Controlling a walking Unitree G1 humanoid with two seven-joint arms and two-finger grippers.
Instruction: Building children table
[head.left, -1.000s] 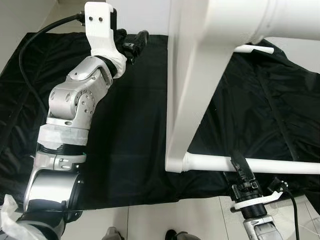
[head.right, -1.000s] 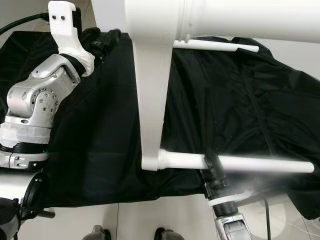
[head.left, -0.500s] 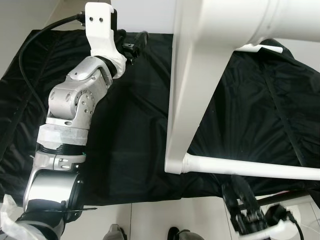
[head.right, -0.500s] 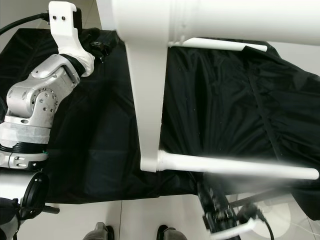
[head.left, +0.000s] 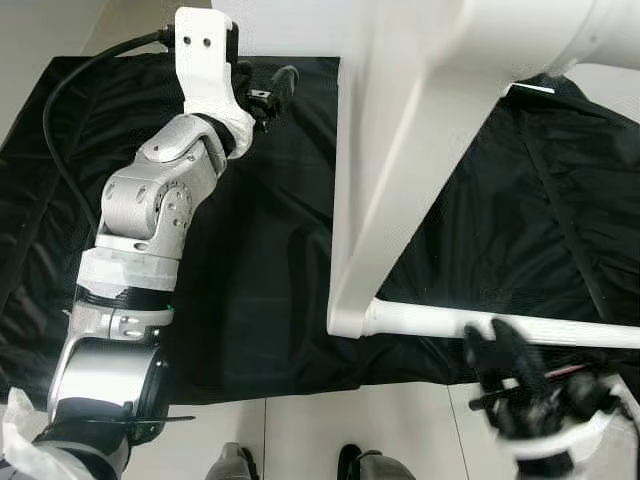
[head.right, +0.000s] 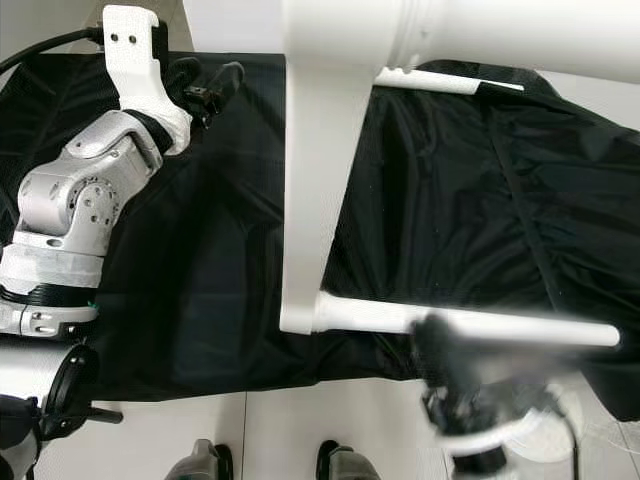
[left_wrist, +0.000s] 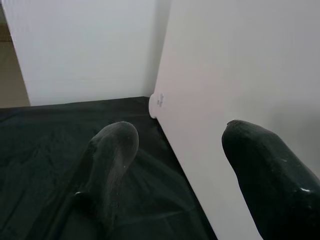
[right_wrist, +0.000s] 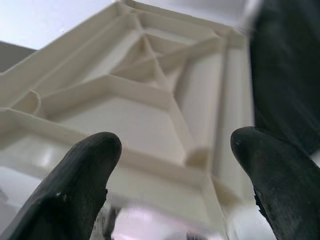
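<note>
Head views: white table frame (head.left: 385, 180) stands centre on the black cloth (head.left: 260, 260), legs (head.left: 500, 328) fitted at 4 and 1 o'clock, so assembly looks partly done. Left gripper (head.left: 268, 90) idle at 11 o'clock.

Left wrist: fingers (left_wrist: 112, 160) spread, empty, beside a white panel.

Right wrist: right gripper (head.left: 505, 365) open, empty, under the ribbed underside (right_wrist: 150, 115).

one white table frame (head.left: 400, 190), one black cloth (head.left: 260, 260), two grippers (head.left: 275, 88) (head.left: 510, 365)
</note>
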